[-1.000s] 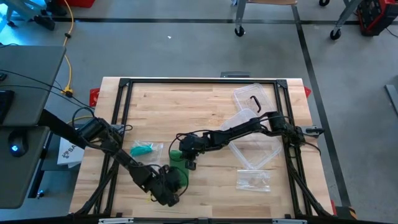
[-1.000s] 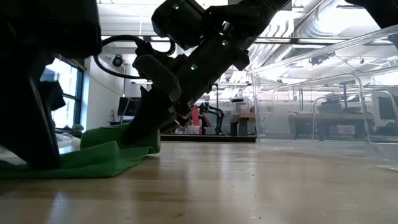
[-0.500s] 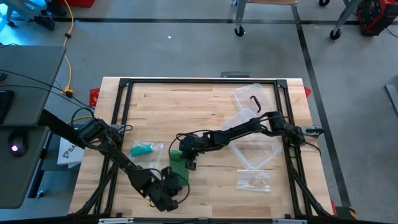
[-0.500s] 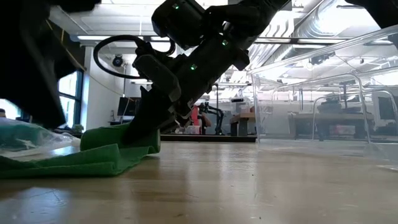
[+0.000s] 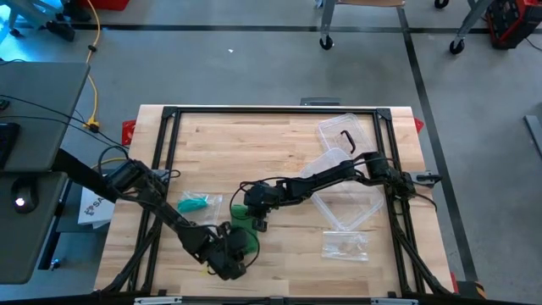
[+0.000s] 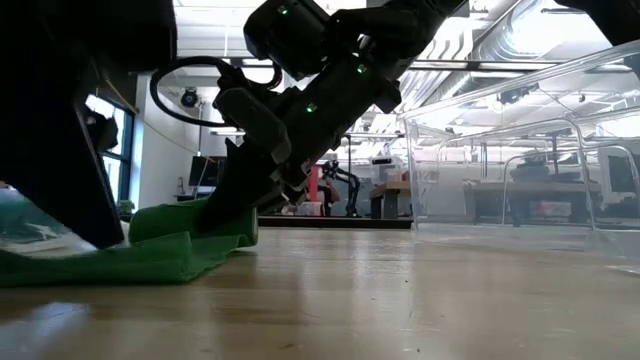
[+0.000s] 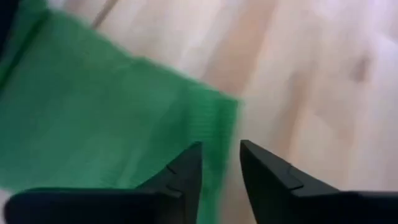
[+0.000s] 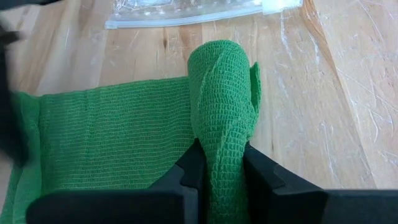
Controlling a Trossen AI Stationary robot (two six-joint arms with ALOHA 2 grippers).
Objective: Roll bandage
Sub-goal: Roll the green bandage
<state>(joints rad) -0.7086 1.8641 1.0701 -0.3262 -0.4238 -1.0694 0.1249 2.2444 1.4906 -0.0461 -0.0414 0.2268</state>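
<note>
Bare table (image 5: 279,144) behind; clear lidded box (image 5: 347,182) (right side) crowds it.

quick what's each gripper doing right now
left gripper: fingers slightly apart over the free end of the green bandage, nothing between them.
right gripper: shut on the rolled end of the green bandage.

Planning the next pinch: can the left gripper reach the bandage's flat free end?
Probably yes: the left gripper hovers, jaws slightly apart, right at the green bandage edge, with nothing between; the right gripper pinches the rolled end.
</note>
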